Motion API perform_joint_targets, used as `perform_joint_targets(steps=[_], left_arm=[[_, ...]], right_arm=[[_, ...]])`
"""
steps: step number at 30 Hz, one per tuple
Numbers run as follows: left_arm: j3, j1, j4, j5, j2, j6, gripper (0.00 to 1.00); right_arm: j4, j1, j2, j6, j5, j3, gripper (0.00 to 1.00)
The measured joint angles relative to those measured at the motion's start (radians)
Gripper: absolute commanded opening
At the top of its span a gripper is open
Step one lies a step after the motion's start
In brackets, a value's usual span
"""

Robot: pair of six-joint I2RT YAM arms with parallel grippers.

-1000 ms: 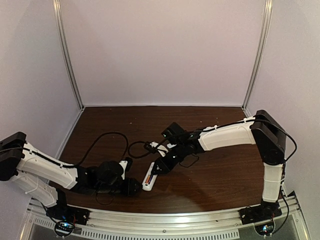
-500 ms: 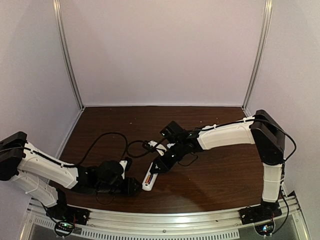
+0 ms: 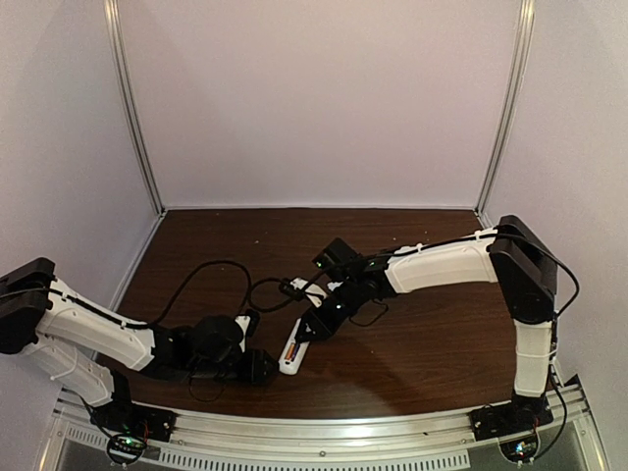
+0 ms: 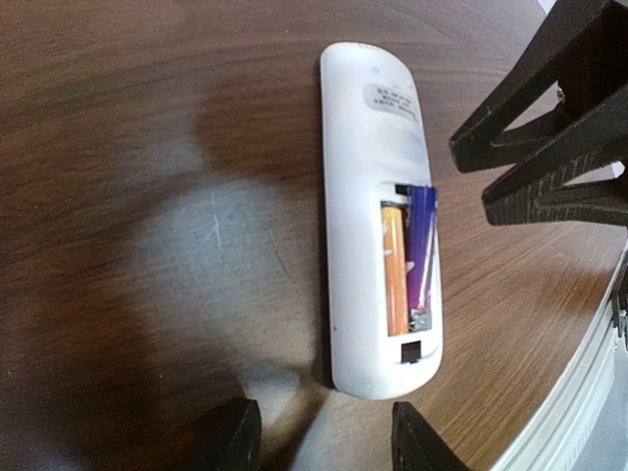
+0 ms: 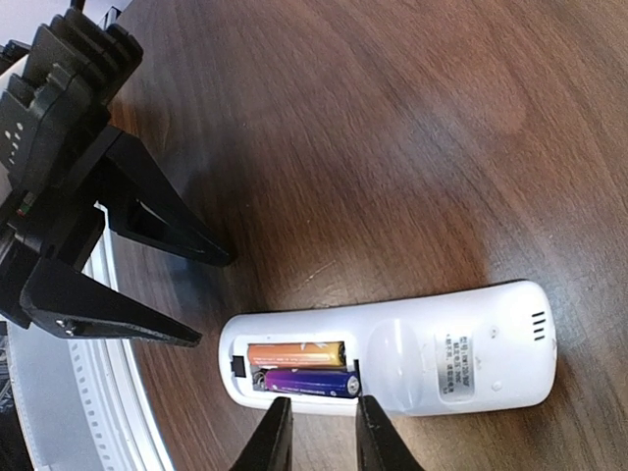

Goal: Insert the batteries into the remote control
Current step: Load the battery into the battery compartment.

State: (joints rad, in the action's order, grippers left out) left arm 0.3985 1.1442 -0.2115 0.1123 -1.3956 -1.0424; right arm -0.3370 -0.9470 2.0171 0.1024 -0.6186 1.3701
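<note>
The white remote control (image 3: 290,351) lies face down on the table with its battery bay open. In the bay lie an orange battery (image 5: 296,352) and a purple battery (image 5: 309,382), side by side. They also show in the left wrist view, orange (image 4: 393,265) and purple (image 4: 422,250), inside the remote (image 4: 368,147). My left gripper (image 4: 324,442) is open and empty, just off the remote's bay end. My right gripper (image 5: 322,432) is narrowly open and empty, its tips right beside the purple battery at the remote's (image 5: 442,348) long edge.
My right gripper's white camera mount and a looped black camera cable (image 3: 211,270) show behind the remote. The table's metal front rail (image 3: 324,432) runs close to the remote. In the top view my left gripper (image 3: 257,365) and my right gripper (image 3: 306,330) flank the remote.
My right wrist has shifted very slightly to the left. The remote and my left arm have not visibly moved.
</note>
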Motion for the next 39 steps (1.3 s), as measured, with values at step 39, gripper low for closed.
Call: perform_joint_targets(steps=[39], left_arm=[[0.001, 0.0, -0.026, -0.009, -0.017, 0.0, 0.47]], right_arm=[[-0.072, -0.007, 0.013, -0.056, 0.019, 0.03, 0.27]])
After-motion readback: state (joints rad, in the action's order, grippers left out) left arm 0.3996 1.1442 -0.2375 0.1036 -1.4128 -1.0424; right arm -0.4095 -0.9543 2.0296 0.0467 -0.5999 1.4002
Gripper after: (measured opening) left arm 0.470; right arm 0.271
